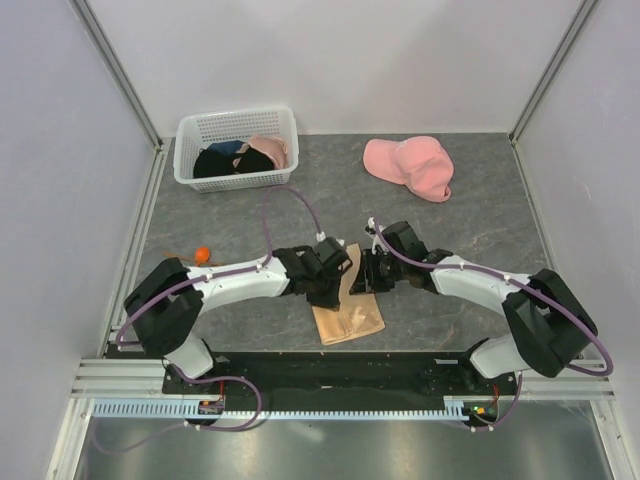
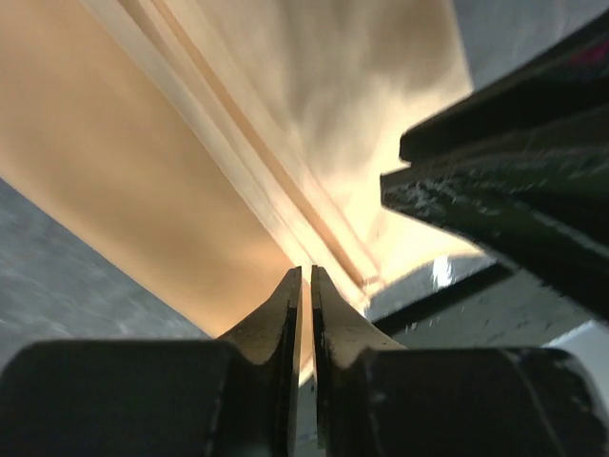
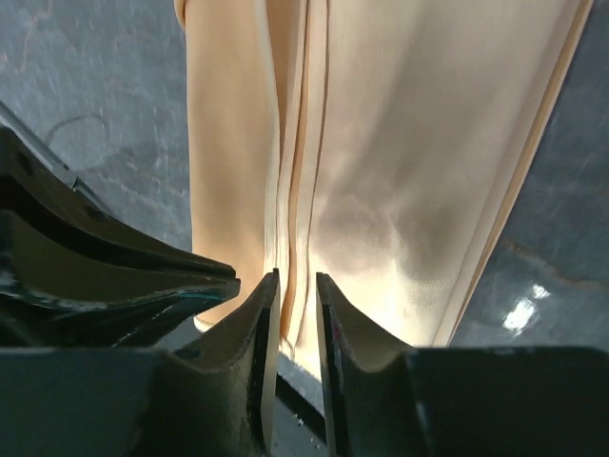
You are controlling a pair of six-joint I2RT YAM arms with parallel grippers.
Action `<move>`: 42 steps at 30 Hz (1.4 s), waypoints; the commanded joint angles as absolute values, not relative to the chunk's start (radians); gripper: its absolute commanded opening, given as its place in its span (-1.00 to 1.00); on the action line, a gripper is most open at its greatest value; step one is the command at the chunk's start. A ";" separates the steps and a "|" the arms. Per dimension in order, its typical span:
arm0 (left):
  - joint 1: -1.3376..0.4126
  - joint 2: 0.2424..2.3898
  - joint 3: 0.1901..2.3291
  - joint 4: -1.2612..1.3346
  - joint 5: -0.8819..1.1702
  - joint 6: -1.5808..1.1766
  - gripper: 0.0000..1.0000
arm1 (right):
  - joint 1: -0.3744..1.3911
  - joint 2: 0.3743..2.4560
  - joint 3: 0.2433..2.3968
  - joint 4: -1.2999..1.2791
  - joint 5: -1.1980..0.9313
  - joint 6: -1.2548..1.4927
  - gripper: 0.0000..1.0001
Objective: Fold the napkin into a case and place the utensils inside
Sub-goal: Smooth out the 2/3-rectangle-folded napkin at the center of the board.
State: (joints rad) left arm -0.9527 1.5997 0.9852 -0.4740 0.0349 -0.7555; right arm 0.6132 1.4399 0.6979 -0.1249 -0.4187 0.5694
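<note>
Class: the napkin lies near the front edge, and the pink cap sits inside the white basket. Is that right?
No. The top external view shows the pink cap on the table, right of the white basket; the napkin part holds.

Top: above and behind, looking down on the table [image 1: 480, 230].
Wrists: very near, apparently facing down.
Shared: the napkin [image 1: 350, 318].

Napkin [image 1: 350, 318] front; basket [image 1: 235, 181] behind left, cap [image 1: 410, 165] behind right.
</note>
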 commanded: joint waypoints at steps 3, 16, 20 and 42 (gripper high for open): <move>-1.038 1.562 0.913 -0.472 0.035 -0.890 -0.77 | 0.635 1.402 0.585 -0.008 -0.446 0.652 -0.55; -1.089 1.491 0.792 -0.474 0.035 -0.972 -0.81 | 0.638 1.445 0.506 0.071 -0.420 0.655 -0.72; -1.089 1.447 0.744 -0.479 0.021 -0.980 -0.80 | 0.638 1.463 0.502 0.074 -0.416 0.646 -0.73; -0.923 1.414 0.873 -0.532 0.041 -0.851 -0.74 | 0.850 1.391 0.586 0.048 -0.397 0.741 -0.22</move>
State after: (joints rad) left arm -0.9249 1.3823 0.8261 -0.5671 -0.0280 -0.9157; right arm 0.8139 1.4193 0.5732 0.0128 -0.4133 0.6941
